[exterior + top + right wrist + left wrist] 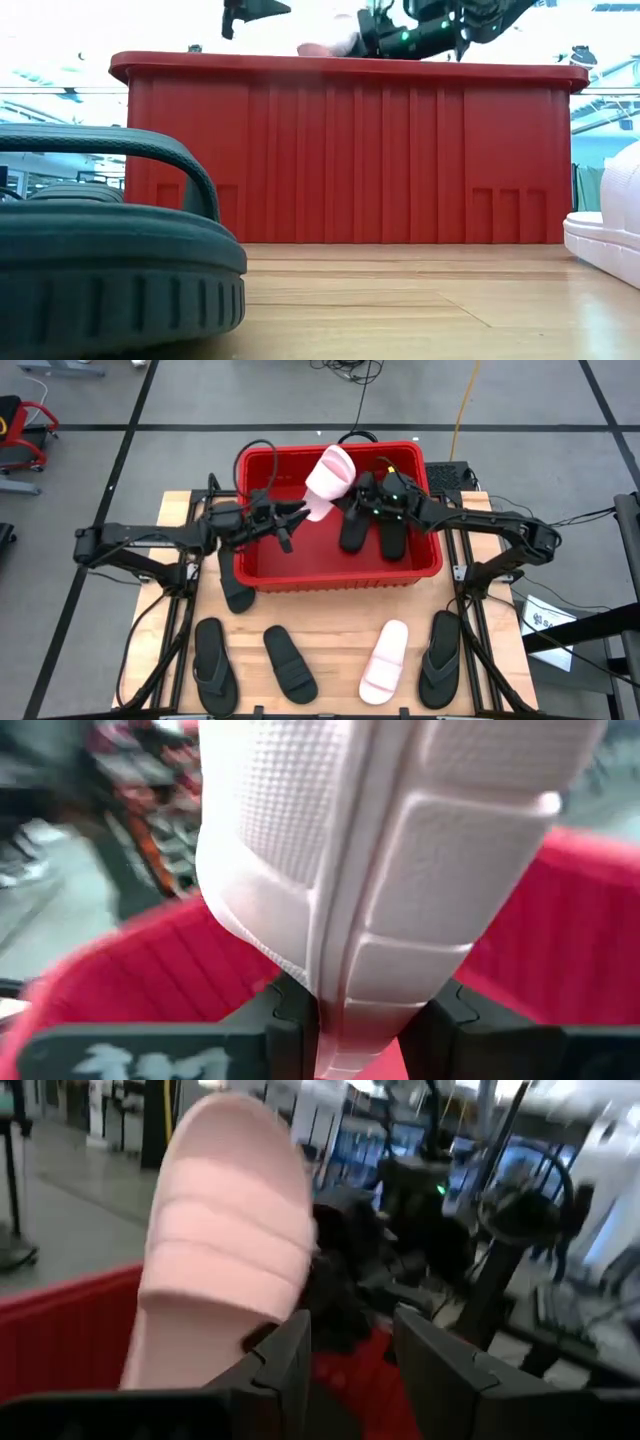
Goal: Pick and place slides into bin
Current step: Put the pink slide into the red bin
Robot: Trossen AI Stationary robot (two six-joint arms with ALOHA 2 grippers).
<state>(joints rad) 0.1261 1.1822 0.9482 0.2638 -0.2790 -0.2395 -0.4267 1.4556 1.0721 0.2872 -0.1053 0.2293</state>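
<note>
A pale pink slide (329, 478) is held up over the red bin (262, 577), tilted, with its strap toward my left arm. My right gripper (357, 491) is shut on it from the bin's right side. My left gripper (298, 513) is open over the bin's left part, right beside the slide's lower end (225, 1230); the slide is outside the gap between its fingers. Two black slides (372, 532) lie on the bin's floor. In the low view the slide (322, 47) just shows above the bin's rim (340, 68). My right gripper pinches the pink slide between its two fingers at the slide's edge (350, 1020), and the slide stands up edge-on from the fingers. The fingers come level from the table's right. The slide is lifted clear above the bin. Whether my left gripper's finger (285, 1365) touches the slide, I cannot tell.
On the table in front of the bin lie a black slide (237, 588), a black flip-flop (213, 660), another black slide (290, 663), a second pale pink slide (385, 661) and a black flip-flop (440, 658). Cables run behind the bin.
</note>
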